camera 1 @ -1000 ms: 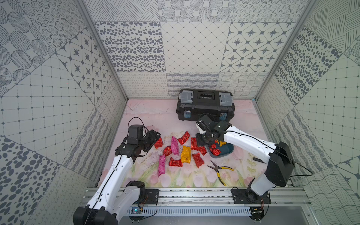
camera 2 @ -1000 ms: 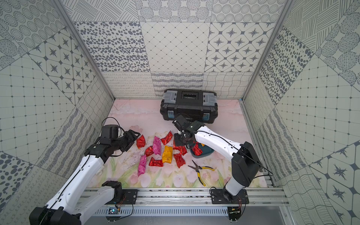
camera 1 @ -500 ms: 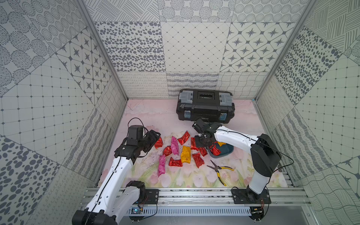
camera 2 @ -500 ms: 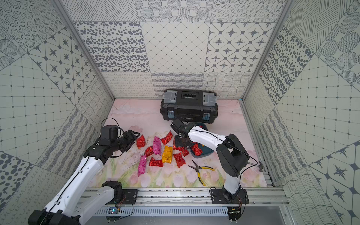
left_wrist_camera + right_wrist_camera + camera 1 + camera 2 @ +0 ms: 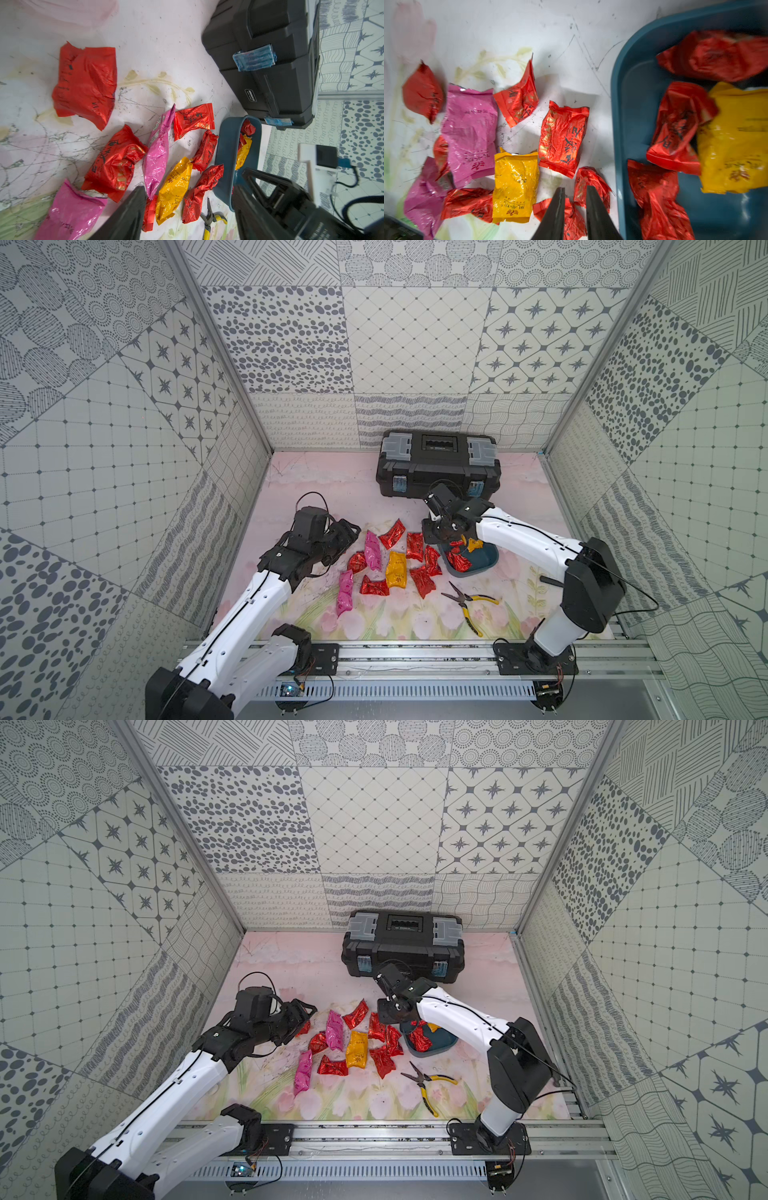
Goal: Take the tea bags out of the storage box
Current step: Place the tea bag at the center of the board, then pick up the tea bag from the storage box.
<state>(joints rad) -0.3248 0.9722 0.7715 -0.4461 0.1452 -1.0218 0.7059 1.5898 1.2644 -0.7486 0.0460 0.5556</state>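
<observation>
Nearest the rail, yellow-handled pliers [image 5: 468, 602] lie flat on the flower-printed table [image 5: 316, 485], apart from the rest.

Beyond them the tea bags [image 5: 395, 569] lie scattered on the table in a loose cluster. They are crinkled, shiny foil sachets, mostly red, with two pink and one yellow.

Just beside the cluster sits the storage box [image 5: 485, 563], a shallow teal plastic tray with rounded corners. In both top views the right gripper [image 5: 441, 531] covers part of it. The right wrist view best shows the inside, where three red sachets and one yellow lie.

That view also shows the right gripper's fingers [image 5: 556, 207] a narrow gap apart, clamping nothing. They point down over red sachets just outside the box wall. The right arm reaches forward and bends down at the wrist.

The left gripper [image 5: 193, 180] stands wide apart and empty, held well above the table and aimed toward the cluster. The left wrist view shows a red sachet [image 5: 85, 83] before it that the top views largely hide.

Farthest, against the back wall, stands a black hard-plastic toolbox [image 5: 438, 472] with grey latches, shut.
</observation>
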